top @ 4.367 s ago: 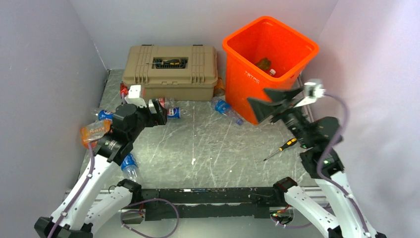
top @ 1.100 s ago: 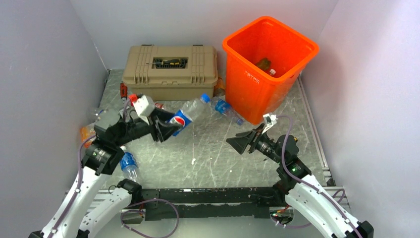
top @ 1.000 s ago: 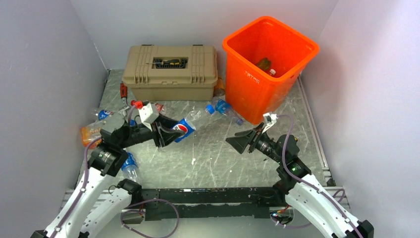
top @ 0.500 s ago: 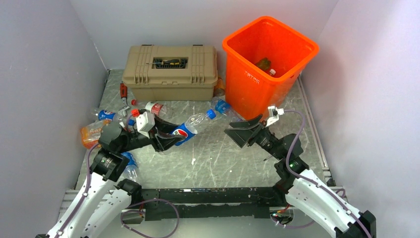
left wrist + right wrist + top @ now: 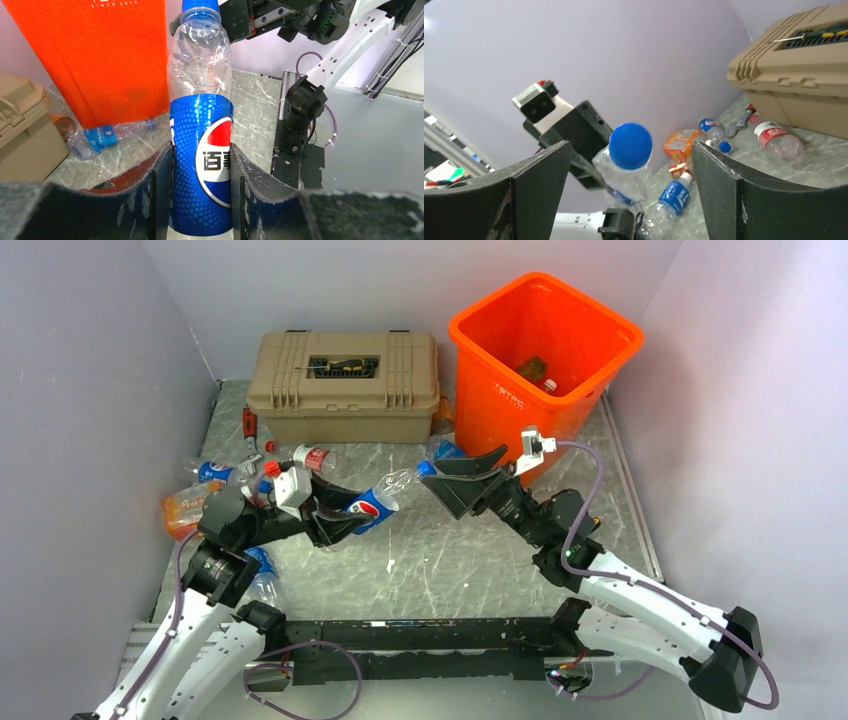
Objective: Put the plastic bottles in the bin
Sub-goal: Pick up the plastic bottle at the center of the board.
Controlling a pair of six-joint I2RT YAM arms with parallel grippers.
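Left claw [image 5: 200, 200] is clenched on the clear plastic Pepsi bottle with blue label and blue cap [image 5: 200, 165], both fingers pressed on the label, bottle off the table with its cap pointing away from this claw toward the right claw [image 5: 452, 480]. Right claw is spread wide, holding nothing; in its wrist view the blue cap sits between its two fingers, not touching either. Step looks like a handover, left to right. Next move likely calls for the right claw to close on the neck or upper body, which is thin and dented so may slip, then the left lets go, then a carry to the tall bright orange plastic bin [image 5: 510, 420], just behind the right claw and well beyond the left. Label shows the round Pepsi logo with Chinese characters 百事. Bin wall reads "SINCE 2015" in white in the left wrist view; other bin lettering too small. A second clear bottle with a blue label [image 5: 107, 137] lies at the bin's foot, text unreadable.
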